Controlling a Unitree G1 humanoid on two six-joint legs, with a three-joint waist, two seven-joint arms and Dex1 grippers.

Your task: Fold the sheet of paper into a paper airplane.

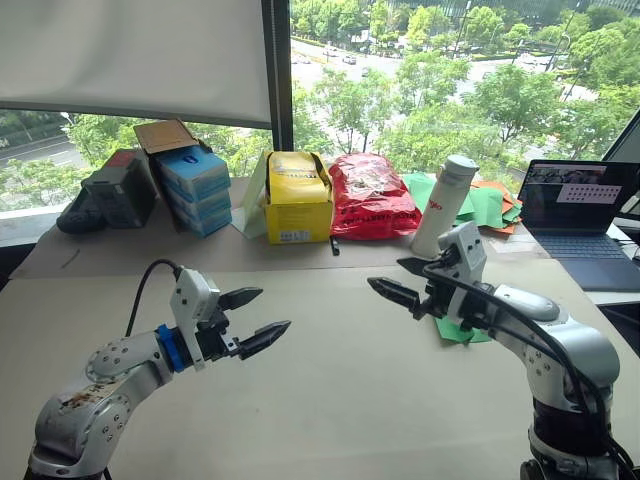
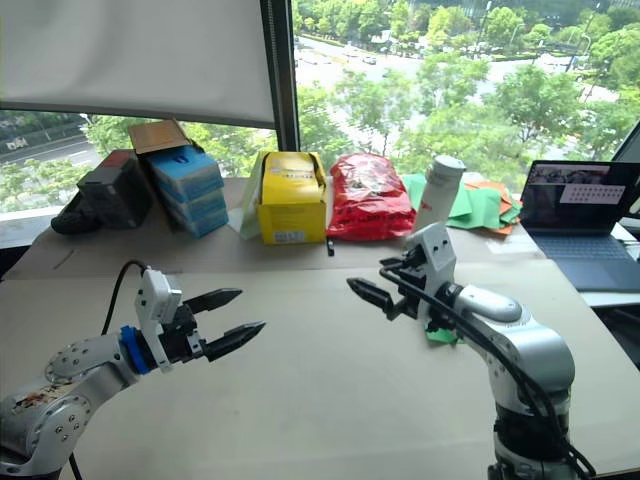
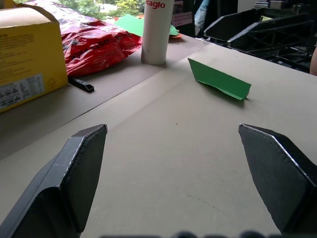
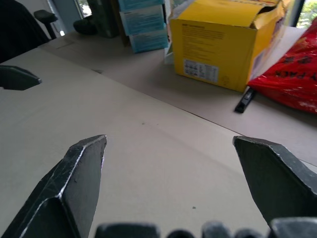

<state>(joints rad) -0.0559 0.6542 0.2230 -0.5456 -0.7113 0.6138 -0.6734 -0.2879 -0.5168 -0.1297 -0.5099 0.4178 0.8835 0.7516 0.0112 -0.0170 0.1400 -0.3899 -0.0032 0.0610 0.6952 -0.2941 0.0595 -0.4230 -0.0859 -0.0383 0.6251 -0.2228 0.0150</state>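
Both the left hand [image 1: 252, 318] and right hand [image 1: 398, 281] hover released. The folded bright green paper airplane [image 3: 219, 79] lies on the tan surface [image 1: 330, 390] just behind the right hand; folding looks finished, so the next move is likely picking it up.

Silver-grey jointed arms, black cables; left tool [image 1: 254, 318] on blue collar; right tool [image 1: 403, 281] with black wedge fingers.
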